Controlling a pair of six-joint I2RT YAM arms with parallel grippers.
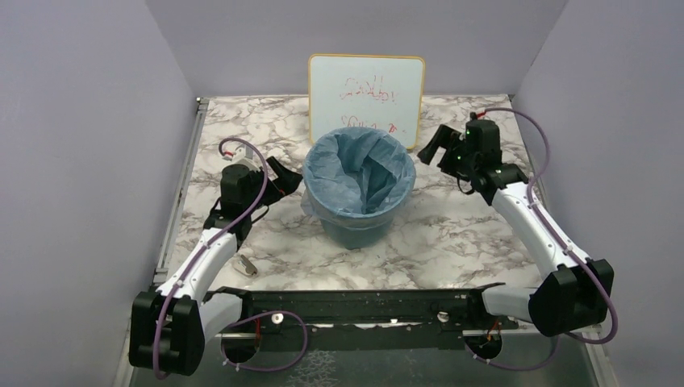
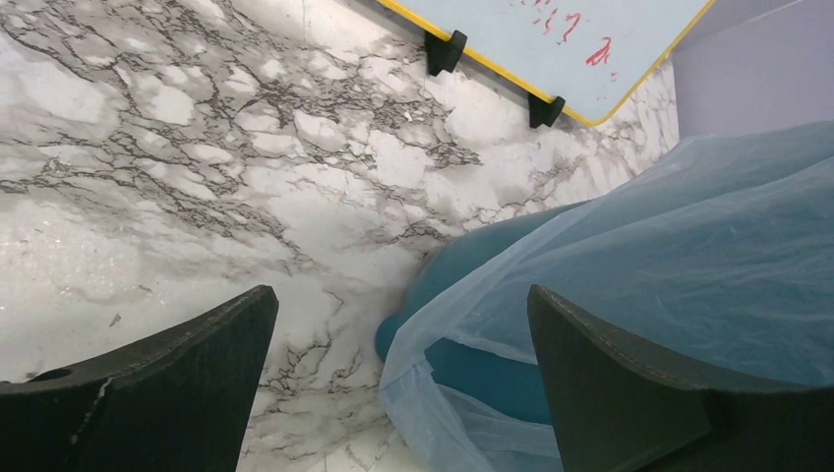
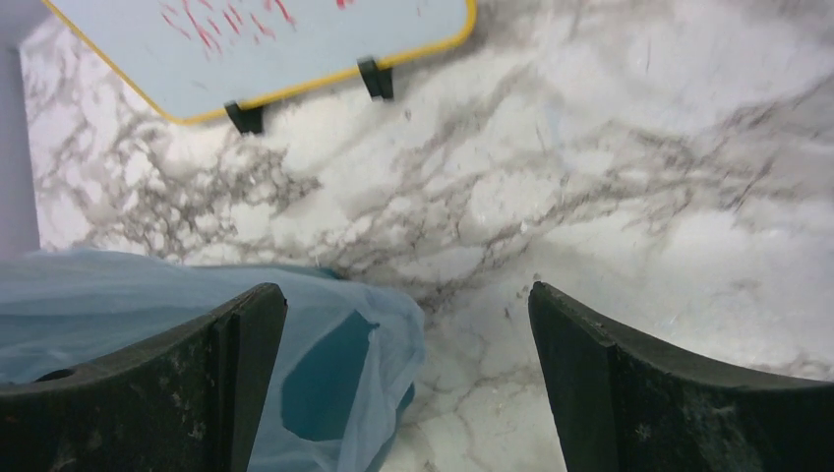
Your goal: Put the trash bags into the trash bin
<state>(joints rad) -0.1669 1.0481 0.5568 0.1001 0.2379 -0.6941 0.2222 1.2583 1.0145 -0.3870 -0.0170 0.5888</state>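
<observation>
The teal trash bin (image 1: 359, 228) stands mid-table in front of the whiteboard. The light-blue trash bag (image 1: 360, 171) lines it, its edge folded out over the rim all round. My left gripper (image 1: 289, 179) is open and empty just left of the bin, close to the rim. In the left wrist view the bag (image 2: 679, 265) drapes over the bin's side (image 2: 472, 280) between my open fingers (image 2: 177, 383). My right gripper (image 1: 434, 145) is open and empty at the bin's right, a little apart. The right wrist view shows the bag's edge (image 3: 384, 324) and the bin (image 3: 325, 379).
A yellow-framed whiteboard (image 1: 366, 97) with red scribbles stands behind the bin on black feet (image 2: 445, 51). A small grey object (image 1: 246, 264) lies on the marble table (image 1: 452, 234) near the left arm. Purple walls close in on three sides.
</observation>
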